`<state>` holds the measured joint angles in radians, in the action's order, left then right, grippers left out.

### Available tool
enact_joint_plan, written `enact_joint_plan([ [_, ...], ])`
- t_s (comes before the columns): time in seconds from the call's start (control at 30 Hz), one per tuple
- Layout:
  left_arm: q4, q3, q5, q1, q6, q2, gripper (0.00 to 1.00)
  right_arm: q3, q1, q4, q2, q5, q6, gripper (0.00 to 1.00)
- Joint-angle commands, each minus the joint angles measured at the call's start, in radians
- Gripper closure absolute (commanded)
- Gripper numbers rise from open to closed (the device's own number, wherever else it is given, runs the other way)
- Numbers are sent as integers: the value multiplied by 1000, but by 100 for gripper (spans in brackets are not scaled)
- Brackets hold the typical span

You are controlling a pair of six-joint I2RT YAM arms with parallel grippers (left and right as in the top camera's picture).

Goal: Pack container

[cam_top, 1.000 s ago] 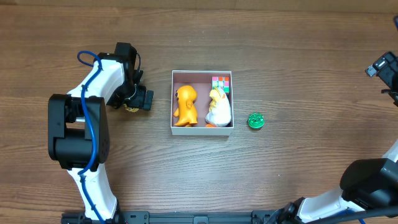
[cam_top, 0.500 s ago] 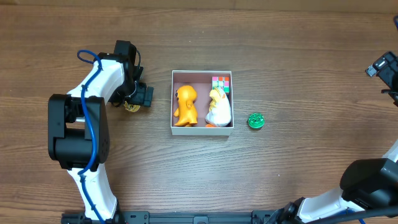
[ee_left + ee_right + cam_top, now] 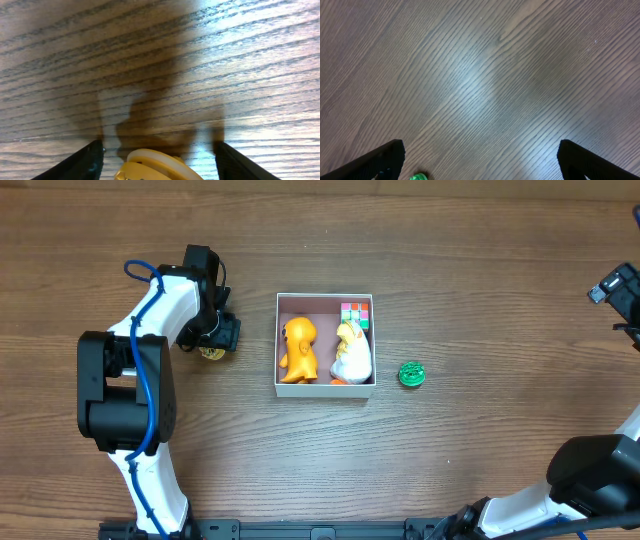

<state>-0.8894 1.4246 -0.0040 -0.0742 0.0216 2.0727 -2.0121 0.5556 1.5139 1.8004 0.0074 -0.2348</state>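
From overhead, the container (image 3: 325, 389) sits near the middle of the counter (image 3: 450, 240), already holding an orange figure (image 3: 297, 350) on its nine o'clock side, a white figure (image 3: 352, 355) on its three o'clock side and a coloured cube (image 3: 355, 314) tucked into the one o'clock corner. A green disc (image 3: 411, 374) lies just outside the box at three o'clock, and a small yellow toy (image 3: 211, 353) lies on the wood, apart from the box at nine o'clock. The left arm (image 3: 165, 305) bends down over that yellow toy, probably because it is the nearest loose piece on its side. The right arm (image 3: 617, 288) waits at the far three o'clock edge, well apart from everything. In the left wrist view, the left fingers (image 3: 90, 162) straddle the toy with bare wood showing on both sides, so they are spread and not yet gripping, lined up for a pinch. In the right wrist view, the right fingers (image 3: 385, 157) stand spread wide over bare wood, grasping nothing; the green disc peeks in at six o'clock.
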Motion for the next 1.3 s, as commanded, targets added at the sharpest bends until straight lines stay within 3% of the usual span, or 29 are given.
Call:
enact_joint_plan([
  [0.0,1,-11,23,3,1,14,34,-1,1,-2,-5,5,-4,0],
  [0.13,5,-11,23,3,1,14,34,-1,1,-2,-5,5,-4,0],
  [0.53,8,-11,24,3,-3,14,47,-1,1,-3,-5,5,-4,0],
  [1.27,0,1,24,3,-26,13,48,-1,1,-3,-5,5,-4,0],
])
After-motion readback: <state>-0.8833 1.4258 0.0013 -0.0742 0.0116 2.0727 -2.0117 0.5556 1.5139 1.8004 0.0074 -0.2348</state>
